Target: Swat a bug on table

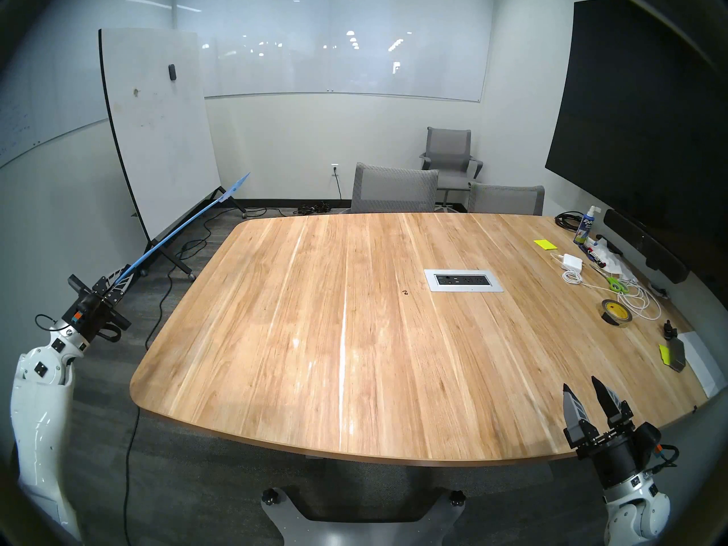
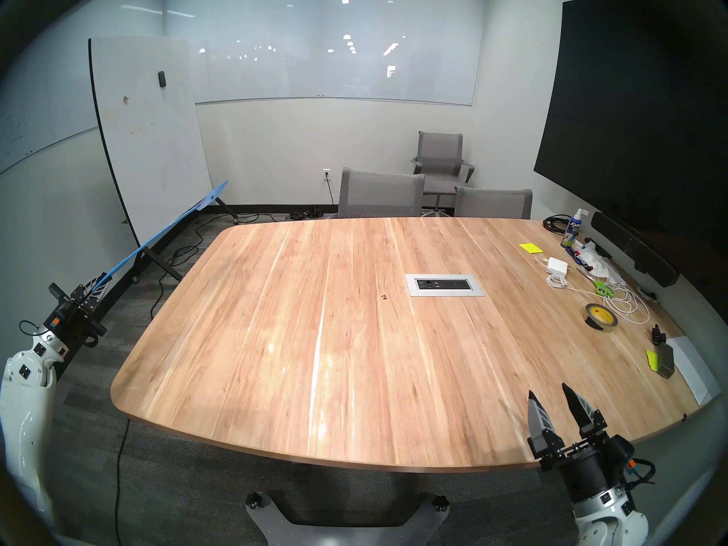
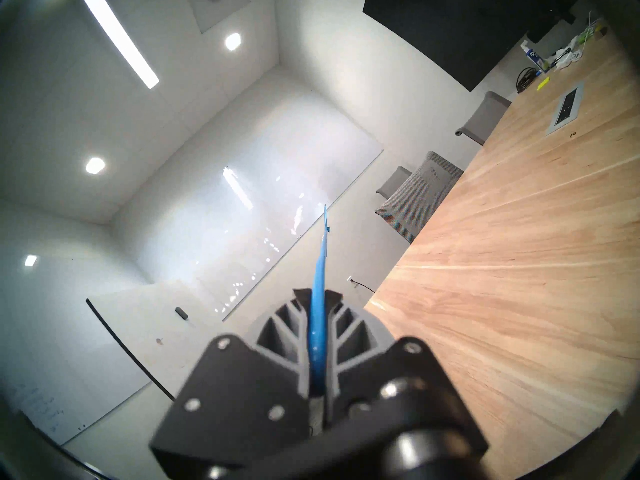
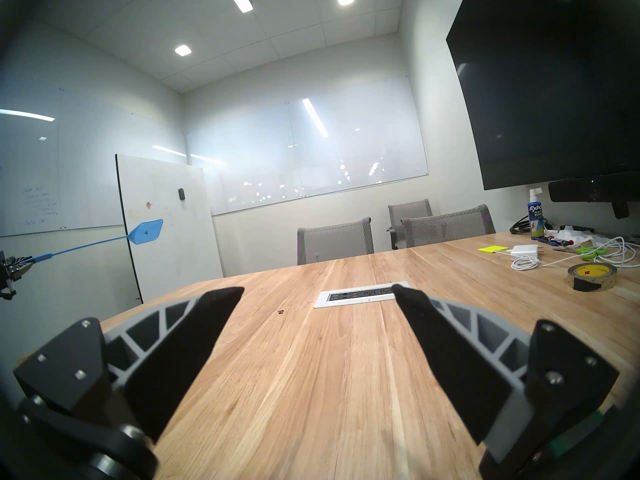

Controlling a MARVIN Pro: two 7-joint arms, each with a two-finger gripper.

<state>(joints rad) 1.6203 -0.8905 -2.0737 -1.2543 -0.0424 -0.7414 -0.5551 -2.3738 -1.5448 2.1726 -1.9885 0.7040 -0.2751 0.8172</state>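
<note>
The bug (image 1: 404, 292) (image 2: 384, 296) (image 4: 281, 311) (image 3: 572, 134) is a tiny dark speck on the wood-plank table (image 1: 315, 356), just left of the grey outlet panel (image 1: 463, 281). My left gripper (image 1: 125, 272) (image 3: 317, 297) is off the table's left side, above the floor, shut on the handle of a blue swatter (image 1: 185, 228) (image 4: 147, 231). The swatter points up and away, its head (image 1: 234, 188) far from the bug. My right gripper (image 1: 580, 389) (image 4: 318, 290) hovers open over the table's near right edge, holding nothing.
The right side of the table carries a tape roll (image 1: 616, 313), green scissors (image 1: 614, 283), a white charger with cord (image 1: 572, 262), yellow notes (image 1: 543, 244) and a spray bottle (image 1: 585, 226). Grey chairs (image 1: 394, 190) stand at the far edge. A rolling whiteboard (image 1: 157, 131) stands left.
</note>
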